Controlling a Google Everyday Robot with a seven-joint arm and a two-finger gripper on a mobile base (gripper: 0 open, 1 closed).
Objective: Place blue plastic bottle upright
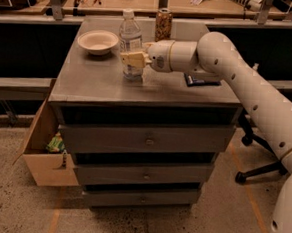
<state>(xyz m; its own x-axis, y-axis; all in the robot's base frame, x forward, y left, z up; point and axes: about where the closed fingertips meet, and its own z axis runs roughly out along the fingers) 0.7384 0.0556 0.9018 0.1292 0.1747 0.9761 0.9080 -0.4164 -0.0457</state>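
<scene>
The blue plastic bottle (130,39) is clear with a white cap and a pale label. It stands upright on the grey cabinet top (98,80), just right of the bowl. My gripper (132,60) reaches in from the right on the white arm (229,69). Its tan fingers (135,59) sit around the bottle's lower body and are opening. The bottle's base seems to rest on the top.
A white bowl (97,41) sits at the back left of the top. A patterned brown can (163,24) stands at the back edge. A dark flat packet (202,81) lies under my arm. An open cardboard box (46,146) stands left of the drawers; an office chair base (255,166) is at right.
</scene>
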